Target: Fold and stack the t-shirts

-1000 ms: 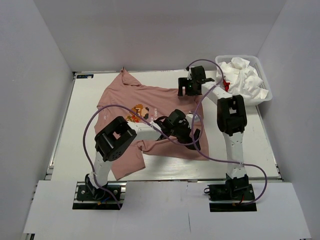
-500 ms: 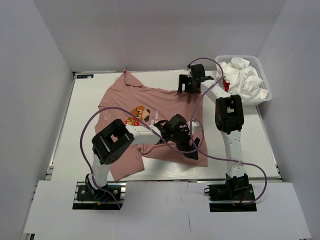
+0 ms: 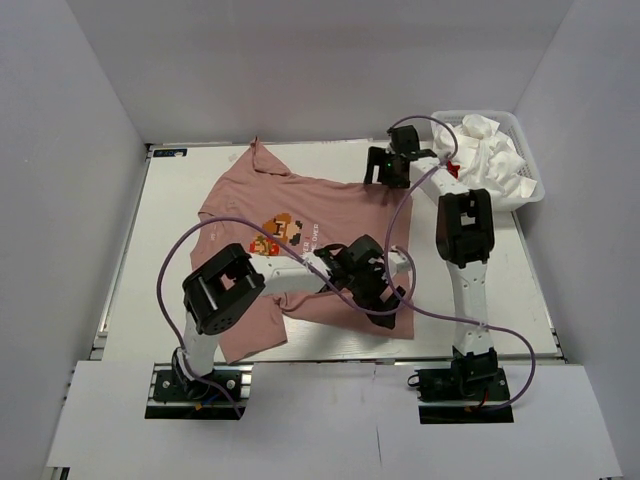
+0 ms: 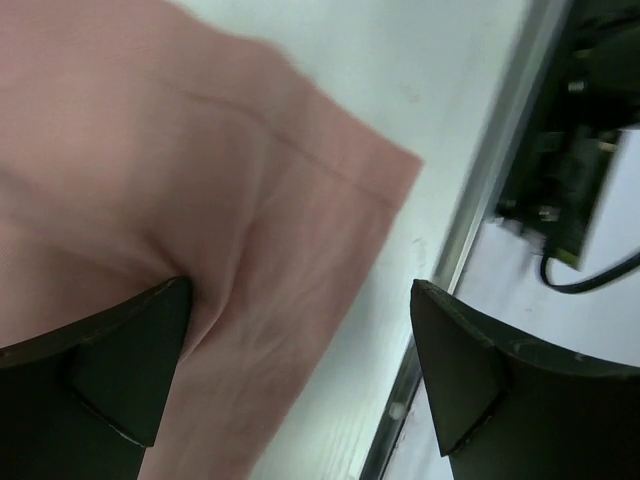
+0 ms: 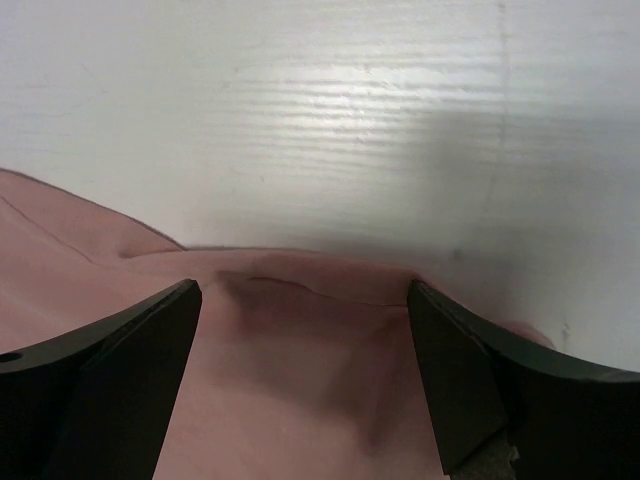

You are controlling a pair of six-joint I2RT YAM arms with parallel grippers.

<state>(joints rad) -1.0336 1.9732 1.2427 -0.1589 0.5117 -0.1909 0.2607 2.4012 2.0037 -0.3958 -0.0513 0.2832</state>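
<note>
Top: we saw the pink t-shirt [image 3: 320, 215] spread flat, left of the basket [image 3: 530, 192]. The white t-shirts [image 3: 490, 155] were piled inside the basket. The right gripper [image 3: 386, 170] hung just beside the basket, the left gripper [image 3: 385, 308] well away from it.
Left wrist: fingers [image 4: 110, 370] were wide apart over the pink hem corner.
Right wrist: fingers [image 5: 100, 390] were wide apart, straddling the pink edge.

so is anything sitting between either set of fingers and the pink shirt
Nothing visible does. The left fingers hang open right over the pink t-shirt at its near right corner, and the right fingers hang open over its far right edge, with bare cloth below both. The basket stands apart.
</note>
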